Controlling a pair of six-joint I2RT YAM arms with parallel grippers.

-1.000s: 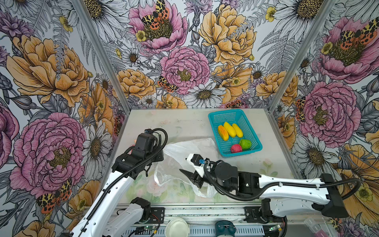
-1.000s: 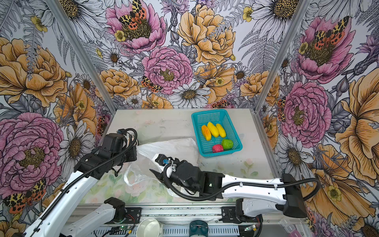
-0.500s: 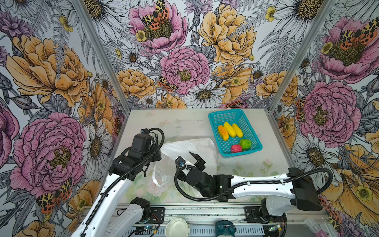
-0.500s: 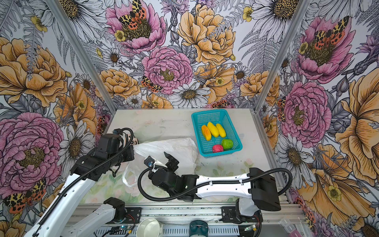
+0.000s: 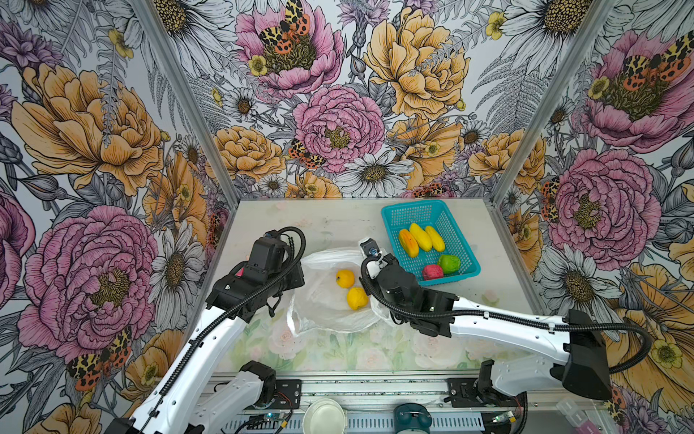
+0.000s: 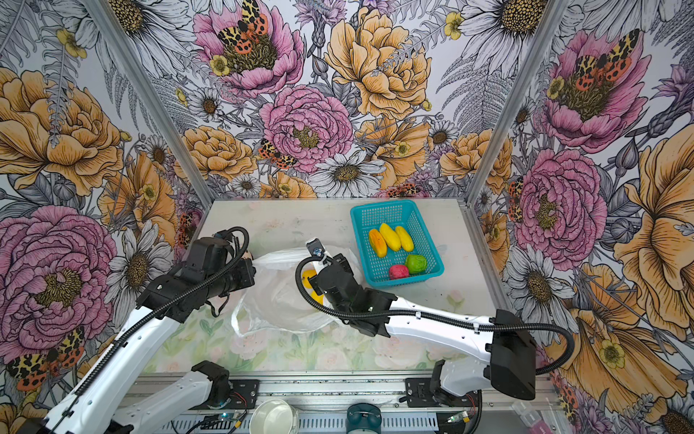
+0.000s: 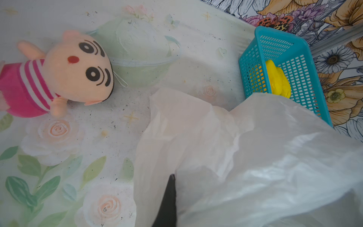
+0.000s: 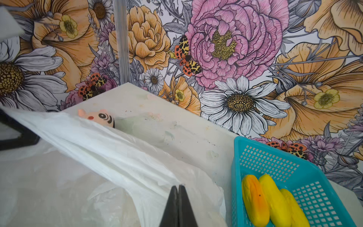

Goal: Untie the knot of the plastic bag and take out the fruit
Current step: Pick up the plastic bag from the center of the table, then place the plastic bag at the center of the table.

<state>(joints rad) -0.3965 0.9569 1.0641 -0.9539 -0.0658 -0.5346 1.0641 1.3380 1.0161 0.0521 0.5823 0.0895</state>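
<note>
**Left to right across the table (image 5: pixel 330 221).**

**Left gripper (image 7: pixel 170 184):** its fingers are pressed together on the left rim of the bag (image 5: pixel 326 315). In the left wrist view the film drapes over its dark finger.

**Bag:** it is held up at mid-table, just beside the basket (image 5: pixel 413 204). No knot shows. The mouth faces upward and is stretched between the two grippers, so the untying is judged done.

**Fruit in the bag:** a far yellow fruit (image 5: pixel 345 278) and a near yellow fruit (image 5: pixel 356 298) rest on the bag's floor, close together and plainly exposed in a top view.

**Right gripper (image 8: pixel 178 189):** its fingers are pressed together. A taut fold of the bag's right rim runs to their tips, and they appear to pinch it.

**Basket:** it holds three long yellow-orange fruits (image 5: pixel 420 238), a red fruit (image 5: pixel 432 271) and a green fruit (image 5: pixel 448 263).

**Governing relation:** both yellow fruits lie between the grippers.
- From the right gripper's tip they sit toward the robot's left and closer to its base.
- The near yellow fruit lies just beside the right wrist, so the right arm is judged nearer, and it also stands next to the basket.
- The fruits are round and offer no long axis to align with.
- Either gripper would have to let go of the rim before reaching in, and the mouth may then slump over the fruit.
</note>
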